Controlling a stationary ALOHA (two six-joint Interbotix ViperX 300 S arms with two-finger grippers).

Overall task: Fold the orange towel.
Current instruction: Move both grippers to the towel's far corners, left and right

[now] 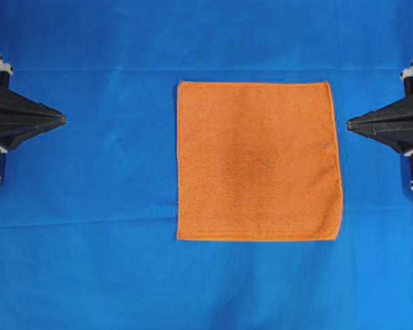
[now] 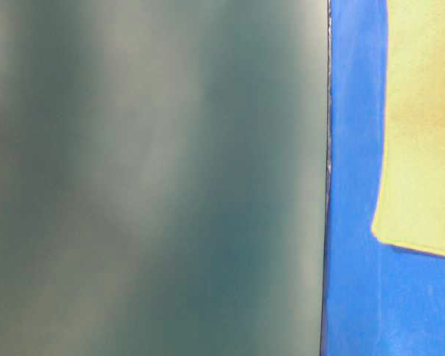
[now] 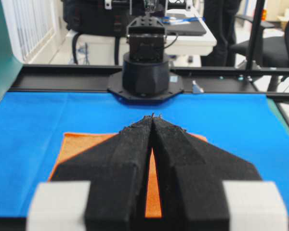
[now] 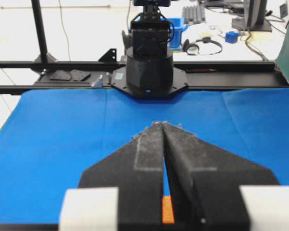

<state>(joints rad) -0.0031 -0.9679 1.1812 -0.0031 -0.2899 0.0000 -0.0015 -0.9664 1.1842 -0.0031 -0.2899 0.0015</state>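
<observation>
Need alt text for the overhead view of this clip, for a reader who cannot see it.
An orange towel lies flat and unfolded in the middle of a blue cloth. The left gripper and right gripper sit shut at either side edge, pointing inward, both clear of the towel.

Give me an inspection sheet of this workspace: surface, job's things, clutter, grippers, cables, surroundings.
Surface: blue cloth covers the table, lightly creased.
Job's things: orange towel lies flat and unfolded, right of centre in the overhead view, all four corners showing.
Clutter: nothing seen on the cloth.
Grippers: left gripper and right gripper are both shut, empty, at the sides and clear of the towel; the right one is nearer to it.
Cables: nothing seen on the table; headphones with a cord lie on a desk behind it.
Surroundings: black frame rail at the far edge, office chair beyond; the table-level view is mostly blocked by a blurred green panel.
</observation>
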